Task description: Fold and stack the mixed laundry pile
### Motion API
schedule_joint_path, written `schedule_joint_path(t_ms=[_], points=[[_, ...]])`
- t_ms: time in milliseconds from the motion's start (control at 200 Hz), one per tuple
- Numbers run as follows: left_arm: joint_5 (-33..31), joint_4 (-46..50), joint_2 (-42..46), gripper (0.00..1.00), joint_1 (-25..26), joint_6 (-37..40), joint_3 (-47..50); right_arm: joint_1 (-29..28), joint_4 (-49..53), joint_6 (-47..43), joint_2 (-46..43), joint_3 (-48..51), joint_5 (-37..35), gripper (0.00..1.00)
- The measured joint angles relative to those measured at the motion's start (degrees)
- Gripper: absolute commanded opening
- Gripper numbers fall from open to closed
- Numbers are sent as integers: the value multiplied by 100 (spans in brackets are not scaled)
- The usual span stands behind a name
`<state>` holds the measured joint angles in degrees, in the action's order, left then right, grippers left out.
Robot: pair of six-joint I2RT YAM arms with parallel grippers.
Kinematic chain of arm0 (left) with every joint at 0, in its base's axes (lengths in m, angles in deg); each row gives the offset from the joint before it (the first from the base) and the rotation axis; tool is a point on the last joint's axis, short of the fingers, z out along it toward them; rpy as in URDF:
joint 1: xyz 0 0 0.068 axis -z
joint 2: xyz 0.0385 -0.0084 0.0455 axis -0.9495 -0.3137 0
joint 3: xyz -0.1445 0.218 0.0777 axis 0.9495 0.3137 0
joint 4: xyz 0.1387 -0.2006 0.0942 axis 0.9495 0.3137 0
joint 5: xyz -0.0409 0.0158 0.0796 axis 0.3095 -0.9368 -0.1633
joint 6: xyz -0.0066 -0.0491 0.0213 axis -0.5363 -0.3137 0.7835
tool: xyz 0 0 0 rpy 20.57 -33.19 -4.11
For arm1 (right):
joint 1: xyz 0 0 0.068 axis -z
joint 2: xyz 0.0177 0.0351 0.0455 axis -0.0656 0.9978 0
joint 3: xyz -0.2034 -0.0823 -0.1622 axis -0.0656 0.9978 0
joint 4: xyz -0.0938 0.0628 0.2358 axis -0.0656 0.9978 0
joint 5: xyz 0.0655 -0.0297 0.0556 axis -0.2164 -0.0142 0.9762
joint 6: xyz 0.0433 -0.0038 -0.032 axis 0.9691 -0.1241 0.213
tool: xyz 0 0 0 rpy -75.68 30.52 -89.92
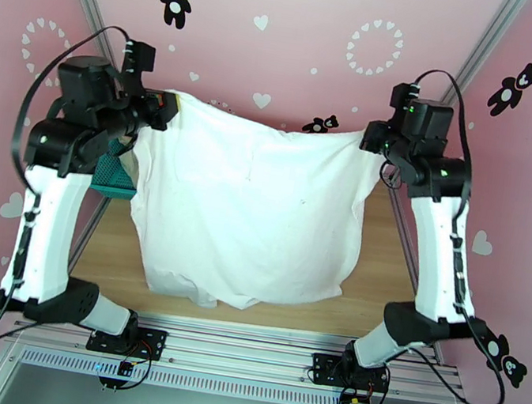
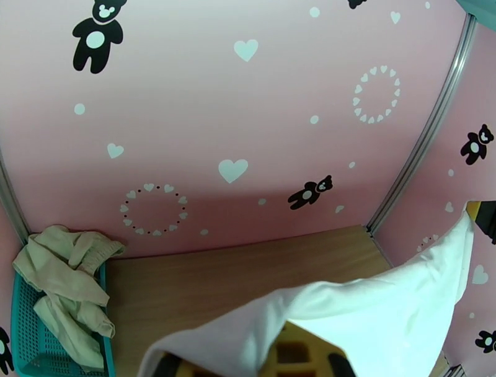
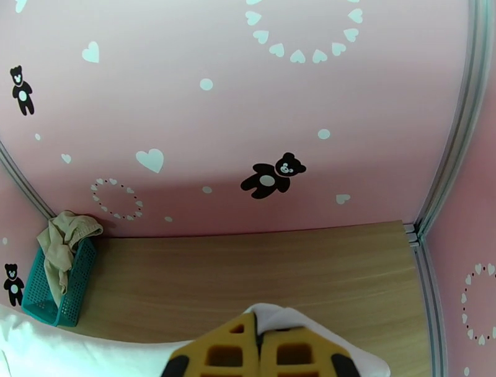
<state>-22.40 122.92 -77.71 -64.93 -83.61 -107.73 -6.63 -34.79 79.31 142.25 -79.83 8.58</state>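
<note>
Two corners of the white T-shirt (image 1: 248,212) are pinched, one per gripper, with the cloth stretched wide between the arms above the table (image 1: 381,288). Its top edge sags slightly in the middle. The body hangs toward the near edge and the lower hem bunches up there. I can't tell if the hem touches the wood.

Left gripper (image 1: 161,110) is at the shirt's top-left corner, pressed together on the fabric. In the left wrist view the shirt (image 2: 372,310) drapes over the yellow fingers (image 2: 296,354) and runs up to the right, hiding the fingertips.

Right gripper (image 1: 373,139) is at the top-right corner. In the right wrist view its yellow fingers (image 3: 235,347) are pressed flat together, and a fold of the shirt (image 3: 279,313) pokes out at the tips. More white cloth trails off to the lower left.

The cream garment (image 2: 68,285) is crumpled in the teal basket (image 2: 25,335) and hangs over its rim, well apart from both grippers. The right wrist view shows the same: garment (image 3: 62,245) over the basket (image 3: 53,291) in the far-left corner of the table, against the pink wall (image 3: 248,124). From the top view, the basket (image 1: 114,176) peeks out between the left arm and the shirt's left edge.
</note>
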Motion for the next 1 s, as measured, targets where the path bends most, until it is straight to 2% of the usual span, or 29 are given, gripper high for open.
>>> schedule_joint_path(t_ms=[130,245,295,395,536,656,736,856,1001], points=[[-203,-439,-1600,0,-35,-9,-1561,39,-396,-13,1353,-1405,22,0],[-201,-918,-2848,0,-98,-111,-3318,186,-887,173,1714,-1821,31,0],[-208,-1132,-3012,0,-127,-190,-3585,278,-1069,251,1714,-1893,42,0],[-258,-1478,-2815,0,-151,-341,-3414,407,-1458,369,1631,-2026,122,0],[-133,-1731,-1620,0,-151,-459,-1902,470,-1513,448,1244,-1919,378,0],[52,-1755,-350,0,-151,-483,-282,431,-1473,479,389,-898,634,0],[225,-1816,636,0,-151,-592,1091,365,-1578,520,-487,487,820,0],[382,-2184,2190,0,-151,-876,3775,177,-2142,662,-2031,3453,935,0],[409,-2232,3121,0,-133,-1233,6369,105,-2527,975,-3108,6467,927,0]])
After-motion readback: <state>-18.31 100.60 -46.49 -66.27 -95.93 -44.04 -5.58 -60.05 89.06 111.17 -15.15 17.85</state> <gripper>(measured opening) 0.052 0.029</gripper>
